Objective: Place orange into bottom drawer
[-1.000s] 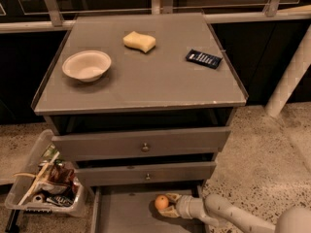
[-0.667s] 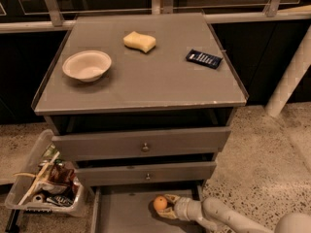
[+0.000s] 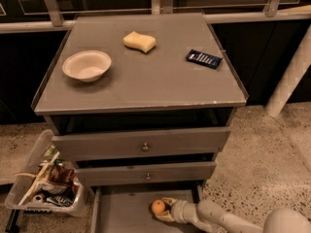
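Below the tabletop's (image 3: 146, 86) front edge, the end effector (image 3: 164, 209) grasps the one orange (image 3: 157, 207) inside the open bottom drawer (image 3: 121, 212). Above: one bowl (image 3: 86, 65), one sponge (image 3: 139, 41).

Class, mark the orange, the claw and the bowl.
orange (image 3: 158, 207), camera view, its middle.
claw (image 3: 164, 208), camera view, between its fingertips, over the bottom drawer (image 3: 126, 213).
bowl (image 3: 86, 65), camera view, its bare inside.
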